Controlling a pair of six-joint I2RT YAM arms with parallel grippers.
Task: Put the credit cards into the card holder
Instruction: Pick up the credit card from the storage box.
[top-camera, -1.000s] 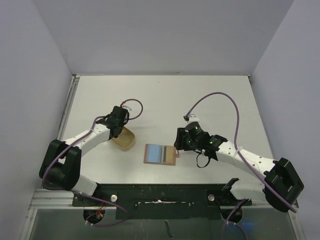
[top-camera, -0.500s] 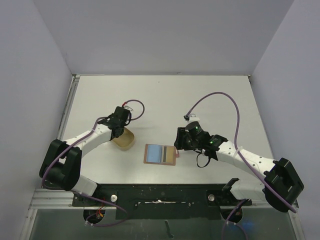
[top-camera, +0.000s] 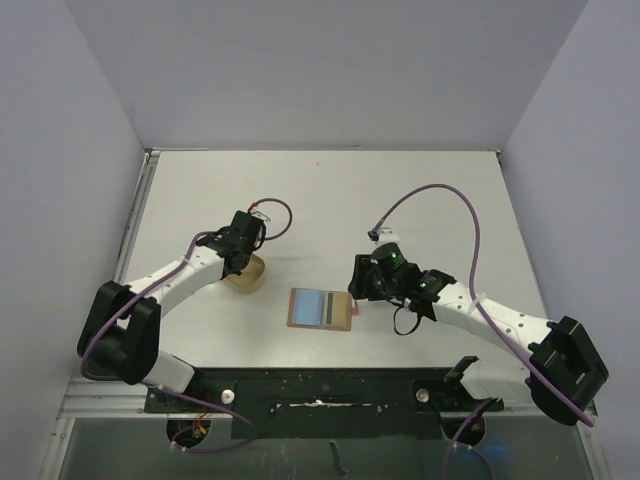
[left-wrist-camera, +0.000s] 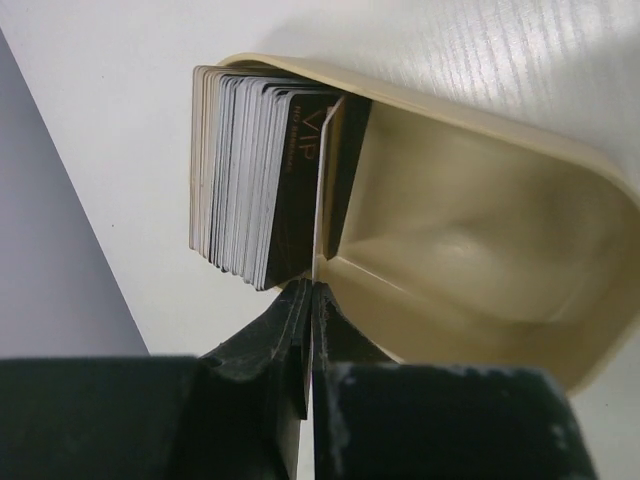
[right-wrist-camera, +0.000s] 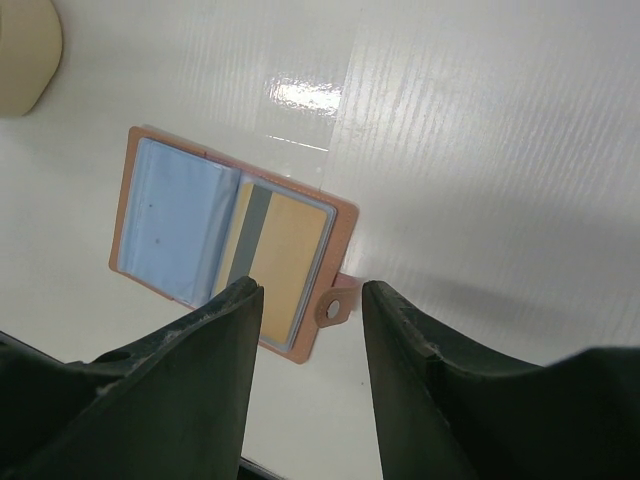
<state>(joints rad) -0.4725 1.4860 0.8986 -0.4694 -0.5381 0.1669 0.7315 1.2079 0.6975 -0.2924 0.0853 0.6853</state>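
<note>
The reddish-brown card holder (top-camera: 347, 314) lies open on the table. It holds a light blue credit card (right-wrist-camera: 175, 225) on the left and a gold credit card (right-wrist-camera: 290, 265) with a dark stripe on the right. My right gripper (right-wrist-camera: 312, 292) is open and empty, hovering over the holder's closing tab (right-wrist-camera: 333, 308) at its right edge (top-camera: 357, 286). My left gripper (left-wrist-camera: 312, 290) is shut on the edge of one thin credit card (left-wrist-camera: 322, 180), which stands upright beside a stack of grey-white and dark cards (left-wrist-camera: 245, 170).
The stack of cards stands at one end of a pale tan case (left-wrist-camera: 470, 230) with a rounded end, which sits left of the holder in the top view (top-camera: 246, 277). Grey walls enclose the table.
My left gripper has shifted slightly toward the far side over the tan case. The right arm and the card holder have not moved.
</note>
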